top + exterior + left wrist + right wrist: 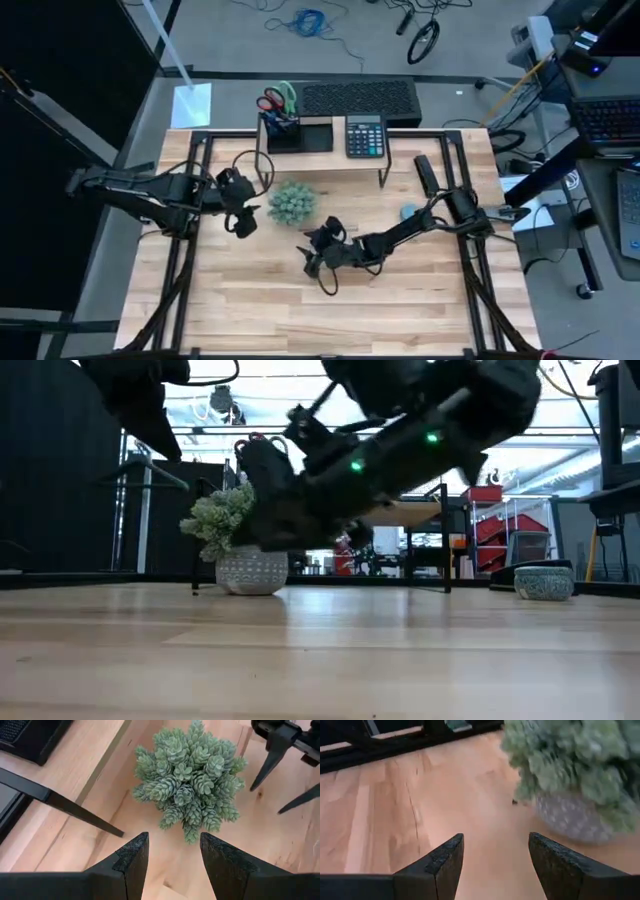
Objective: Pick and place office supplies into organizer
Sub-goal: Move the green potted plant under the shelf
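Note:
The black organizer (297, 132) stands on the wooden riser shelf at the far side. Red- and green-handled scissors (278, 100) stick up out of its tall cup section. My left gripper (250, 218) hovers open just left of the fuzzy green plant (292, 203), which shows ahead of its fingers in the left wrist view (190, 775). My right gripper (312, 250) hangs open above bare table, near and right of the plant; its wrist view shows the plant's pot (570, 817) ahead. Neither gripper holds anything.
A black calculator (365, 136) lies on the riser beside the organizer. The riser's black legs (60, 802) stand close to my left gripper. A small teal bowl (408, 212) and a dark oblong item (425, 175) sit at the table's right. A keyboard (360, 100) lies behind the riser.

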